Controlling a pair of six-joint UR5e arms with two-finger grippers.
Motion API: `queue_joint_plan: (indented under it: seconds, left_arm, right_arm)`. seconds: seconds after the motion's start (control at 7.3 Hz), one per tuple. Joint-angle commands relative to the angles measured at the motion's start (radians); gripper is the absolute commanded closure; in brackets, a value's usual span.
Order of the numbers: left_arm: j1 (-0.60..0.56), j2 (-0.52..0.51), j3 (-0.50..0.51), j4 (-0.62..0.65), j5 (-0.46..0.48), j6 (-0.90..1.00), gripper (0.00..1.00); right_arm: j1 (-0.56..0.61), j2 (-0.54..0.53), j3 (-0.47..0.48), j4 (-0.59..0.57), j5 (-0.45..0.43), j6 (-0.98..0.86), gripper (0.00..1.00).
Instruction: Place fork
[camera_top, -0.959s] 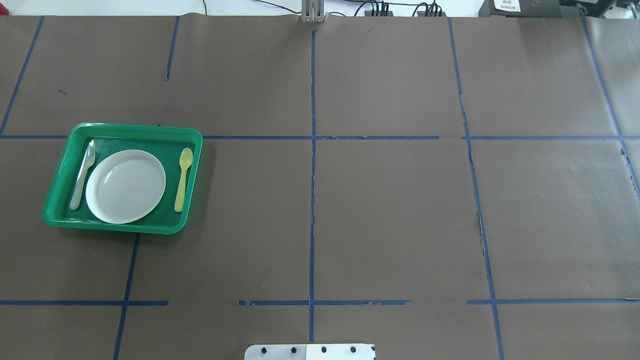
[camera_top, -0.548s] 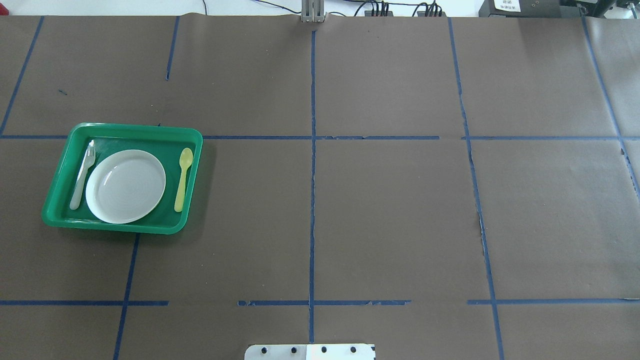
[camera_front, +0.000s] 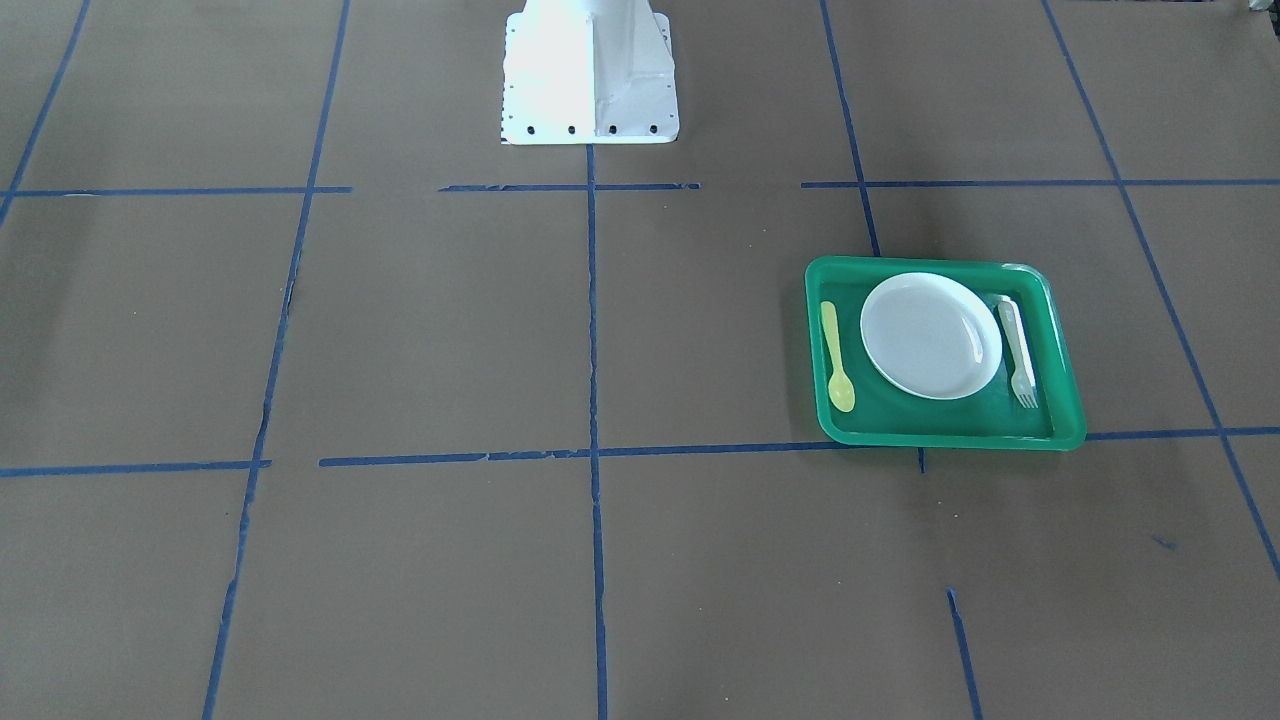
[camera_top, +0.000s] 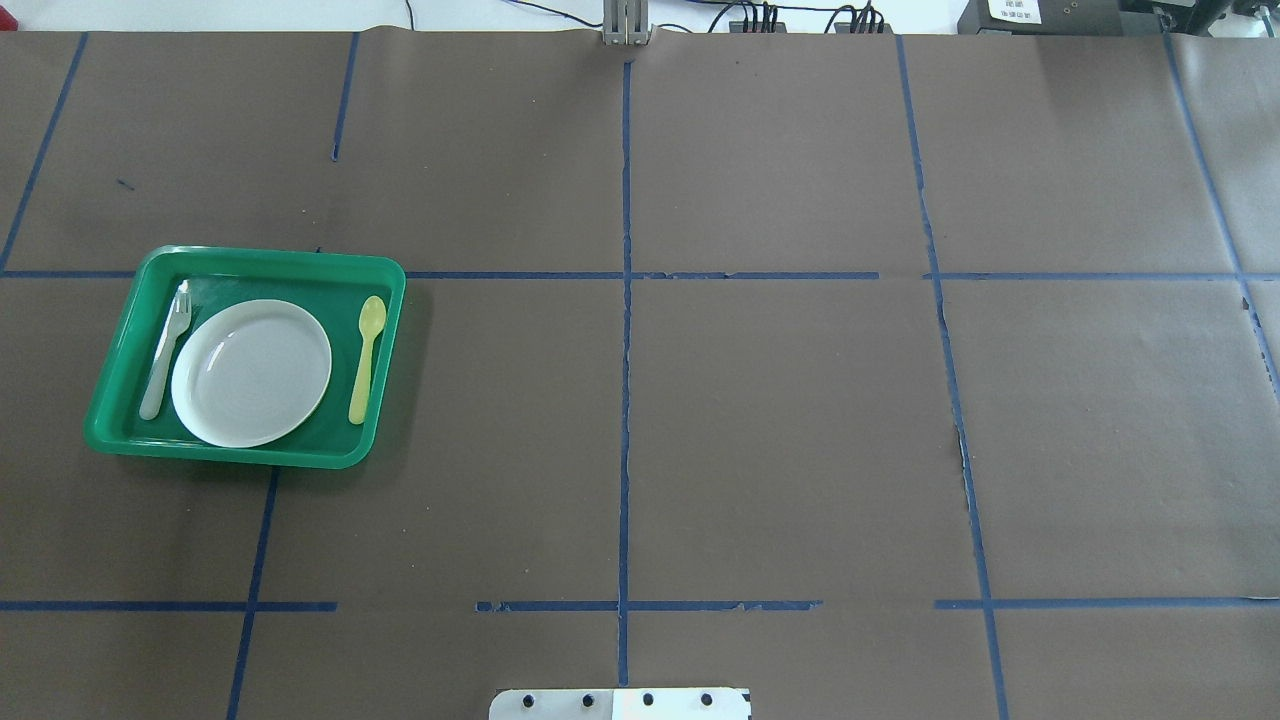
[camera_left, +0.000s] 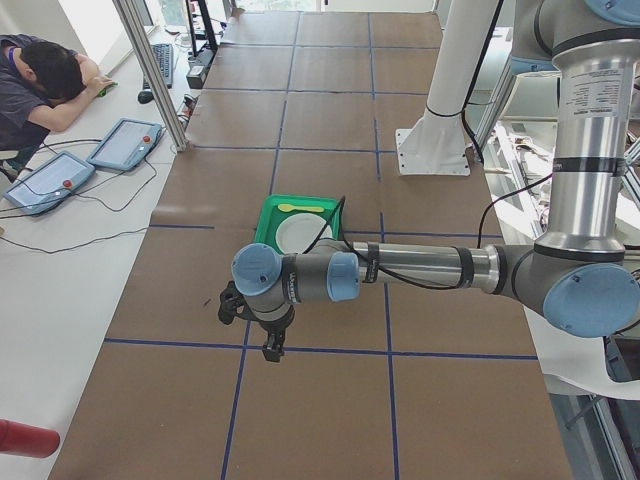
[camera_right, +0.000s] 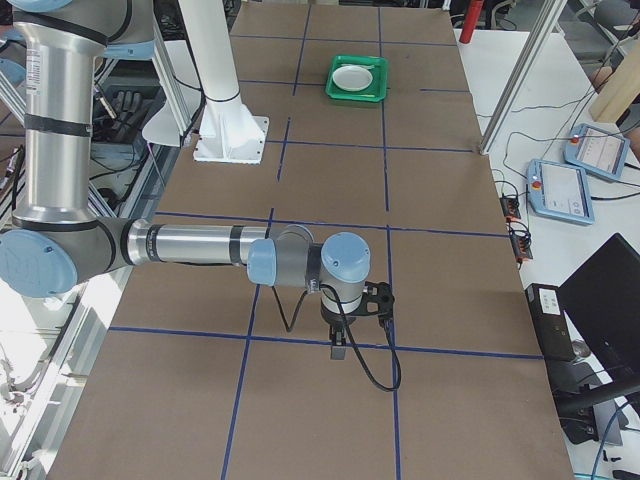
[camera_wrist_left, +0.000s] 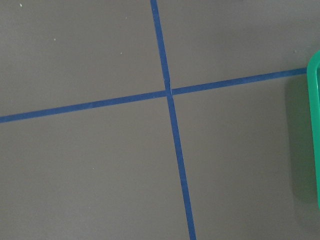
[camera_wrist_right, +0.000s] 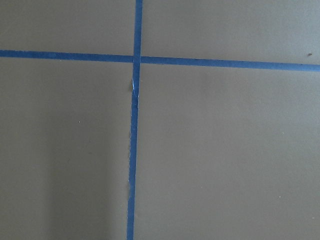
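We judge it done: the fork lies just beside the white plate in the green tray. We cannot tell whether the left gripper or the right gripper is spread.

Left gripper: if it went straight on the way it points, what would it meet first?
Likely the brown table paper by the blue tape cross: the left gripper points roughly straight down, and the green tray sits off to one side.
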Motion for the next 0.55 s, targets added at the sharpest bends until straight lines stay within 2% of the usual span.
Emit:
queue_joint_plan:
  seconds: [0.0,0.41]
  left_arm:
    - [-0.003,0.002,-0.002,0.001,0.001,0.000,0.00]
    - [-0.004,0.000,-0.006,0.001,0.043,0.000,0.00]
  right_arm:
    - [0.000,0.000,0.000,0.000,0.000,0.000,0.00]
    - [0.000,0.000,0.000,0.000,0.000,0.000,0.00]
